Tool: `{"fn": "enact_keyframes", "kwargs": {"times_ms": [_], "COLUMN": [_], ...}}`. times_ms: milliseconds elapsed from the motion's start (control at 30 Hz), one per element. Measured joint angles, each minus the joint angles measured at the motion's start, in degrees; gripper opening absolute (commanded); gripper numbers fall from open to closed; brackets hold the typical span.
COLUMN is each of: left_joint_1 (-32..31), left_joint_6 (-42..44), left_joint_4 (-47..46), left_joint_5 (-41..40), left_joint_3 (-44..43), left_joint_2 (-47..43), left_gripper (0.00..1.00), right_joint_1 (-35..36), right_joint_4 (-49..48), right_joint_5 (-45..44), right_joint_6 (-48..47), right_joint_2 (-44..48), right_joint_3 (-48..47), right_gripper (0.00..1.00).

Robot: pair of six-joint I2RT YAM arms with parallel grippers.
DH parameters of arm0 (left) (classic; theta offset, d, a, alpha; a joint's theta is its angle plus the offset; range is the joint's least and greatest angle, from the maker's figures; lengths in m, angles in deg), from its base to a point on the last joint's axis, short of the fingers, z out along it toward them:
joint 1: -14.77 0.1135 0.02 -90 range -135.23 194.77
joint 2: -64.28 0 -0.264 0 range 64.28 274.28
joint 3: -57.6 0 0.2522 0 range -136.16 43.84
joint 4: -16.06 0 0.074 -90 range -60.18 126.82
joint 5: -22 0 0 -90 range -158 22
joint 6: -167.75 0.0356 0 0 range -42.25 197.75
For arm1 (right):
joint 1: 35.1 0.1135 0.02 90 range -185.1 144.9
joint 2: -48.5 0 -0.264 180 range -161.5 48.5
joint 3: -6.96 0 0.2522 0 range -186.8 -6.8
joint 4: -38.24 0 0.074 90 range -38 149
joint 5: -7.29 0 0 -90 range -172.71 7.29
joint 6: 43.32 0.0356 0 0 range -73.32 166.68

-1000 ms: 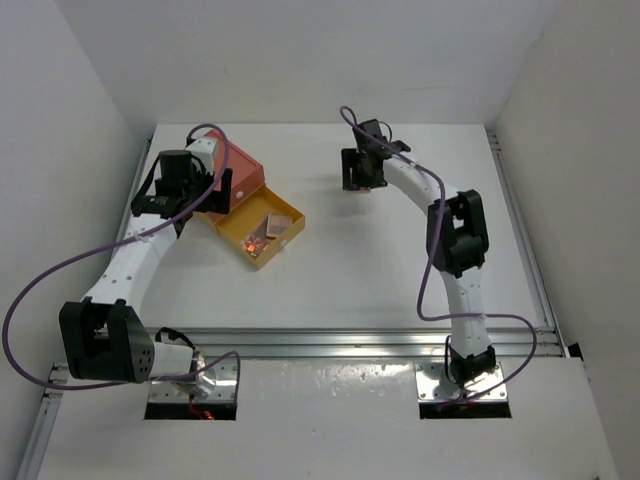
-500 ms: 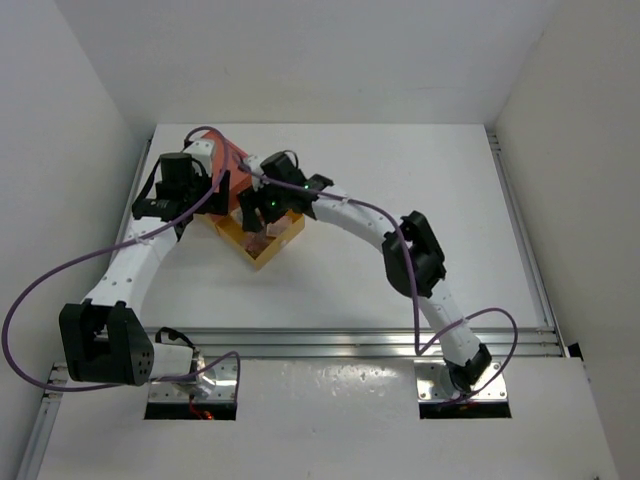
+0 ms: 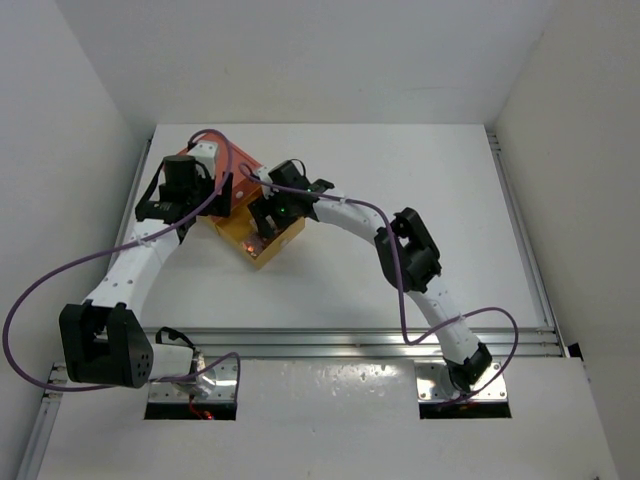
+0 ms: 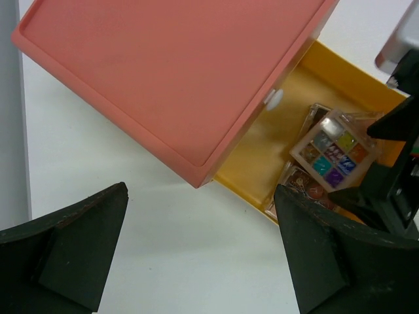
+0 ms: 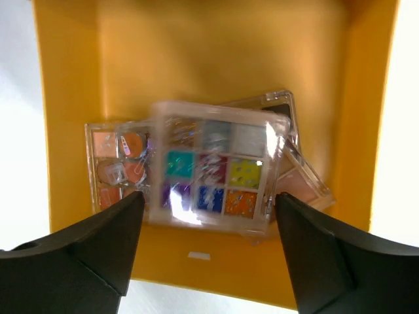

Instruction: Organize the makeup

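Note:
A multicoloured eyeshadow palette (image 5: 213,167) lies blurred on top of two pinkish-brown palettes (image 5: 118,167) (image 5: 298,180) inside the yellow drawer (image 5: 196,59). My right gripper (image 5: 209,242) hangs right over it, jaws wide apart and holding nothing. From above, the right gripper (image 3: 262,222) covers the drawer (image 3: 268,250). My left gripper (image 4: 200,261) is open and empty over bare table next to the orange box's corner (image 4: 177,72); the palettes (image 4: 334,152) also show in its view. No brushes or pencils are in view.
The orange box (image 3: 240,165) sits at the back left of the white table (image 3: 400,270), with its drawer pulled out towards the front right. White walls enclose the table. A metal rail (image 3: 330,345) runs along the near edge.
My right arm swung from the back centre of the table to over the yellow drawer. The multicoloured palette now lies in the drawer. The left gripper barely moved.

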State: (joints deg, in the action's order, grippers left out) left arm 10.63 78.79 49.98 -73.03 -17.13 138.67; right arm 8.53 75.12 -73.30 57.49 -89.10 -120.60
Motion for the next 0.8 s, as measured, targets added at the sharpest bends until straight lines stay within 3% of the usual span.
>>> {"fn": "enact_keyframes", "kwargs": {"times_ms": [133,300,433,500,667,800], "left_joint_1": [-0.24,-0.31,-0.50,-0.74,-4.13,-12.07], "left_joint_6": [0.24,1.99,5.46,7.69,14.23,19.61], "left_joint_4": [-0.11,-0.09,0.55,0.87,0.90,2.16], "left_joint_5": [0.37,2.89,7.10,10.34,17.27,19.12], "left_joint_3": [0.00,0.00,-0.44,-1.29,-2.25,-2.19], "left_joint_2": [0.00,0.00,0.00,-0.04,-1.79,-2.16], "left_gripper": [1.00,1.00,0.97,0.92,0.74,0.70], "right_joint_1": [0.31,0.44,0.28,0.02,-3.45,-10.84], "right_joint_4": [-0.20,-0.63,-1.38,-2.19,-8.09,-12.39], "right_joint_5": [0.04,0.20,0.09,-0.52,-2.93,-5.16], "right_joint_6": [-1.29,-2.16,-2.19,-1.70,0.37,2.08], "right_joint_2": [0.00,0.11,2.54,6.73,25.53,39.63], "right_joint_3": [0.00,0.00,1.68,5.20,19.87,30.47], "right_gripper": [0.99,0.99,0.86,0.78,0.80,0.81]}}
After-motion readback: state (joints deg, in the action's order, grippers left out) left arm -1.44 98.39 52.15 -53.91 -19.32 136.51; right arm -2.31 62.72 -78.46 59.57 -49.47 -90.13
